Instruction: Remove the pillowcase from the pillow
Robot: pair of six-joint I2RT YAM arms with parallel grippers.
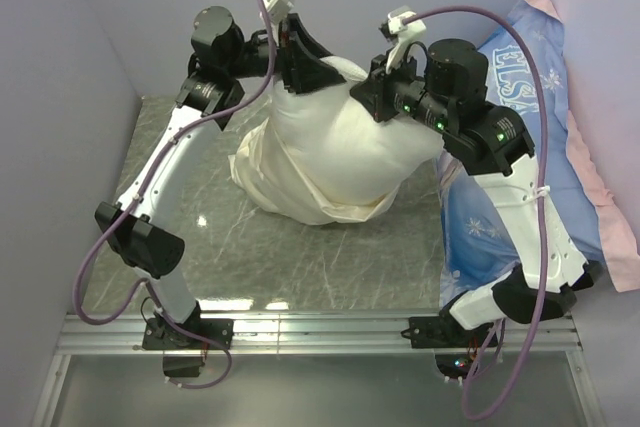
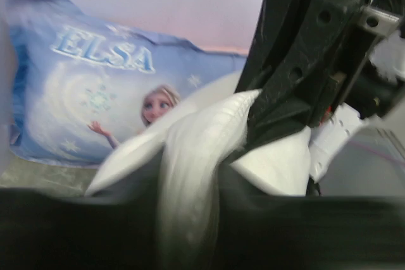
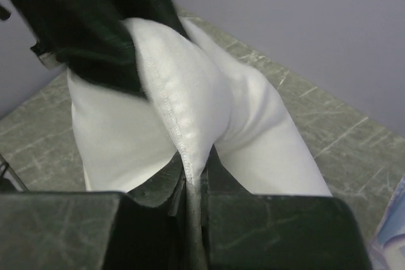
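The white pillow [image 1: 345, 127] hangs lifted above the table, held by its top edge. My left gripper [image 1: 300, 69] is opening at the upper left of that edge, and white fabric [image 2: 202, 137] runs between its jaws [image 2: 190, 219]. My right gripper [image 1: 377, 97] is shut on the seamed edge [image 3: 183, 118], pinched tight [image 3: 196, 181]. The cream pillowcase [image 1: 262, 175] sags limp and wrinkled around the pillow's lower part, bunched on the table at the left and bottom. The right gripper's black fingers [image 2: 304, 61] show close by in the left wrist view.
The blue "ELSA" printed pillow [image 1: 520, 77] with a pink edge leans against the right wall; it also shows in the left wrist view [image 2: 95, 80]. The grey marble table [image 1: 300, 267] is walled at the left, back and right. A metal rail [image 1: 320, 332] runs along the near edge.
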